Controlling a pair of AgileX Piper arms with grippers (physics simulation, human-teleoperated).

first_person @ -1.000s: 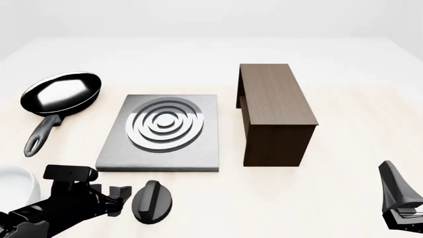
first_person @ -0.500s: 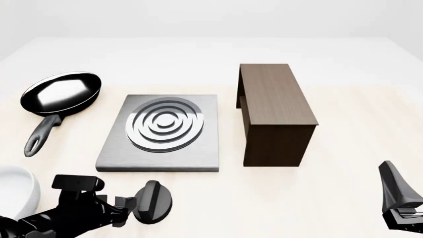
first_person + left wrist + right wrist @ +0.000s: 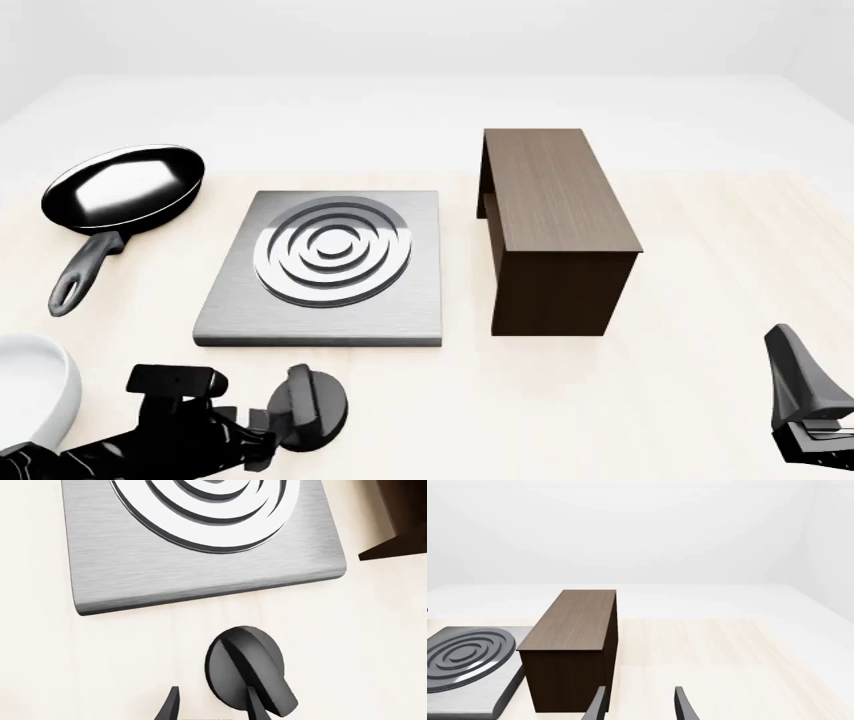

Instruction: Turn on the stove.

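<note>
Nearest the arms, the left hand [image 3: 274,440] has moved right and slightly back since a second ago, and its parted fingers [image 3: 257,707] now reach the black oval knob [image 3: 311,408], one lying over the ridge. The right hand [image 3: 637,705] hangs narrowly parted over bare table [image 3: 667,400]. A white bowl [image 3: 27,385] sits at the left edge, its inside hidden. Beyond the knob lies the stove [image 3: 327,265], open table around it. Farther off, frying pan [image 3: 123,190] left, wooden cabinet [image 3: 554,225] right.

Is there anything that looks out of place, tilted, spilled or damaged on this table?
Nothing stands out. The stove, the frying pan and the cabinet sit upright and intact, and the knob lies flat before the stove.
</note>
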